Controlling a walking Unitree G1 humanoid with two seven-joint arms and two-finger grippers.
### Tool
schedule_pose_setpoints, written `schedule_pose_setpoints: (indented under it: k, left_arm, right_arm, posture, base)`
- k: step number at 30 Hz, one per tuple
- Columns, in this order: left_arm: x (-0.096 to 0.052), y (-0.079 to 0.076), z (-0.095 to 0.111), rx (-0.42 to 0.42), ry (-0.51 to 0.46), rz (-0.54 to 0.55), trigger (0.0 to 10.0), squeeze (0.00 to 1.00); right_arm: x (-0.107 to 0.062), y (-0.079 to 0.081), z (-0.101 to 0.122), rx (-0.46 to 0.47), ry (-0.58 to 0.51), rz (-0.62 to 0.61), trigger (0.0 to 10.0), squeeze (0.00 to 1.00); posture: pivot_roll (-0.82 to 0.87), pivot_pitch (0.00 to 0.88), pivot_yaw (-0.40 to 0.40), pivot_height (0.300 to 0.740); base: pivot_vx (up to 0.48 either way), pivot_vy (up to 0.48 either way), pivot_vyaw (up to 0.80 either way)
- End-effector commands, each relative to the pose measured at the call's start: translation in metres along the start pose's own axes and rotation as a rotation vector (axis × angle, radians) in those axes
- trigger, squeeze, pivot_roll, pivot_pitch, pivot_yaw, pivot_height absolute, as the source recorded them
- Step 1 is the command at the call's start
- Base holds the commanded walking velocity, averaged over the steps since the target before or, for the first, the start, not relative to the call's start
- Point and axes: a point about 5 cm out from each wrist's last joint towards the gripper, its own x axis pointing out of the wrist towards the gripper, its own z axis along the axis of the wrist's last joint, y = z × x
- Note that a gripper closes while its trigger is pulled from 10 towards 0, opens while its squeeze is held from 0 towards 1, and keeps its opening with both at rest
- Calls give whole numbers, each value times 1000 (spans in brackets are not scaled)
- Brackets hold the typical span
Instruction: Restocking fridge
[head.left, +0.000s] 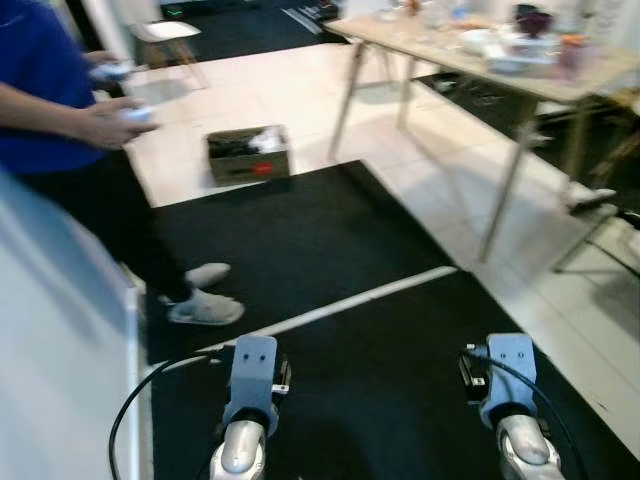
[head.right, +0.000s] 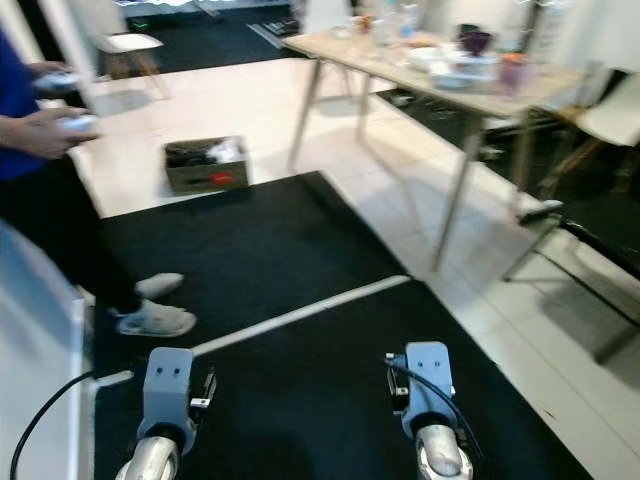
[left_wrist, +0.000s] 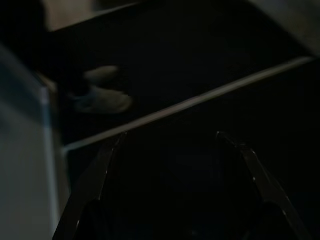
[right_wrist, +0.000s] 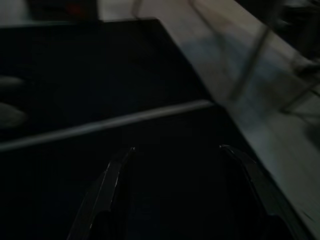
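Black mat (head.left: 330, 250) fills the centre; both grippers, left (left_wrist: 170, 190) and right (right_wrist: 175, 195), hang spread and empty. Table (head.left: 560, 85) with stock sits upper right: the robot should walk there steadily, avoiding the person (head.left: 60, 120).

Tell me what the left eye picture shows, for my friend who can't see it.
Two silver robot arms reach forward low over a black floor mat crossed by a white line. A person in a blue top stands on the left holding a controller. Ahead, a cardboard box sits on the pale tiled floor, and a cluttered wooden table stands to the right.
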Motion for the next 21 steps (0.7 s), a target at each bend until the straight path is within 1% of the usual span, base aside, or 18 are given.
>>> schedule_pose_setpoints:
  k: [1,3,21]
  left_arm:
    - [-1,1,-5,13,22,5,10000,0]
    - [-1,1,-5,13,22,4,10000,0]
    - [-1,0,-5,9,23,3,10000,0]
  right_arm:
    - [-5,3,-10,11,38,5,10000,0]
    - [-5,3,-10,15,40,4,10000,0]
    - [-5,2,-10,16,42,-1,10000,0]
  posture:
    - [-119,153,29,721]
    - [-119,153,29,721]
    - [-118,152,27,721]
  base:
    - [480,0,0]
    - [480,0,0]
    - [480,0,-800]
